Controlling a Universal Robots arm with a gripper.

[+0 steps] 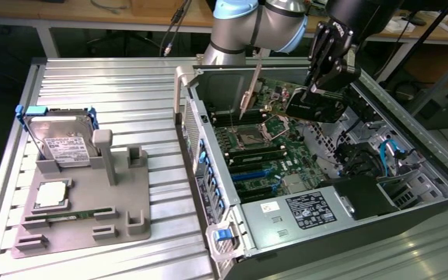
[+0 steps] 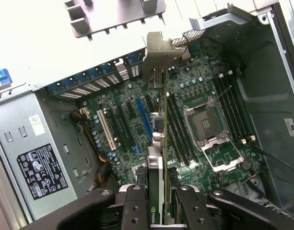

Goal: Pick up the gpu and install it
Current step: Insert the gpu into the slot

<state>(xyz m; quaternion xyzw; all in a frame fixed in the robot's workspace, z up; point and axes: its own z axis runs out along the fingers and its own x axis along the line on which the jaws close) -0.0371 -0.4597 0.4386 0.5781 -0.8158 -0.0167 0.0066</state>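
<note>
The gpu (image 1: 311, 108) hangs in the air over the motherboard (image 1: 256, 153) inside the open computer case, with my gripper (image 1: 322, 93) shut on it. Its silver end bracket (image 1: 247, 96) points down toward the case's rear wall. In the wrist view the gpu (image 2: 159, 143) shows edge-on, running from between my black fingers (image 2: 135, 207) out to its bracket (image 2: 164, 47). It hovers above the expansion slots (image 2: 143, 117), beside the memory slots. I cannot tell whether it touches a slot.
A grey fixture (image 1: 123, 192) on the exterior view's left holds a hard drive (image 1: 62, 137), a processor (image 1: 51, 193) and a RAM stick (image 1: 60, 217). In the case sit an open CPU socket (image 1: 255, 135), the power supply (image 1: 305, 211) and blue cables (image 1: 391, 149).
</note>
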